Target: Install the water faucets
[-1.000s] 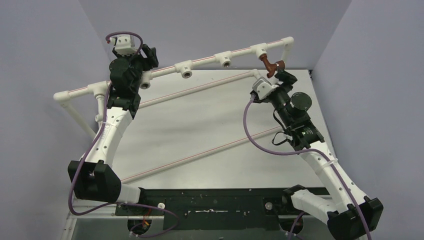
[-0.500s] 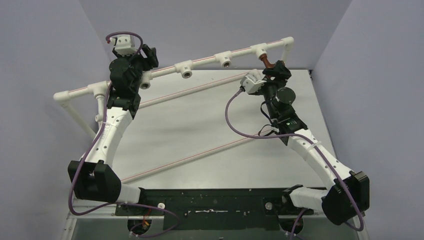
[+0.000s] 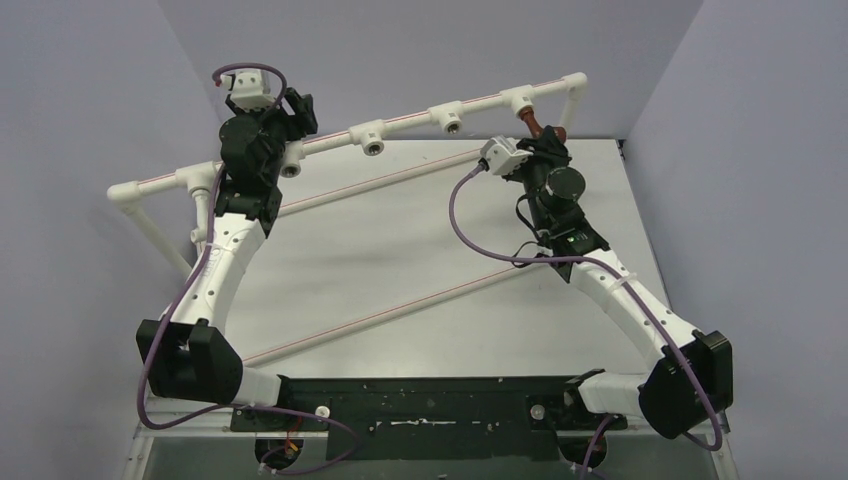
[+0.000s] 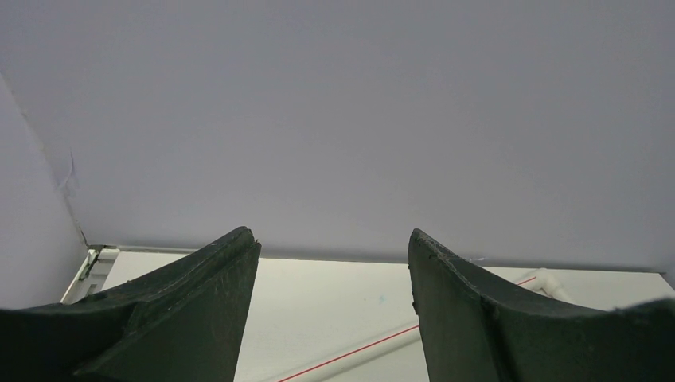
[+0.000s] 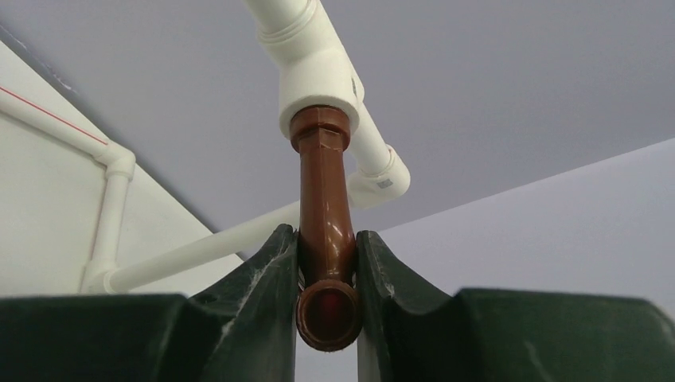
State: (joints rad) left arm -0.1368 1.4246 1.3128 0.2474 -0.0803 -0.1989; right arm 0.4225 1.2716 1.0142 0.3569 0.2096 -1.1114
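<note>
A reddish-brown water faucet (image 3: 533, 123) hangs from the white tee socket (image 3: 518, 100) at the far right of the raised pipe. In the right wrist view its upper end sits in the tee socket (image 5: 317, 79) and its open round mouth faces the camera. My right gripper (image 5: 326, 235) is shut on the faucet (image 5: 325, 199), one finger pressing each side of its body. From above, the right gripper (image 3: 545, 137) sits just below that tee. My left gripper (image 3: 298, 112) is open at the pipe's left part, and the left wrist view shows nothing in the left gripper (image 4: 330, 239).
The white pipe frame (image 3: 330, 140) runs along the back, with open tee sockets (image 3: 372, 138) (image 3: 451, 120) between the arms. Two red-striped pipes (image 3: 400, 305) cross the table lower down. Grey walls close in on three sides.
My right gripper has moved to the brown faucet and shut on its body. The left arm has not moved.
</note>
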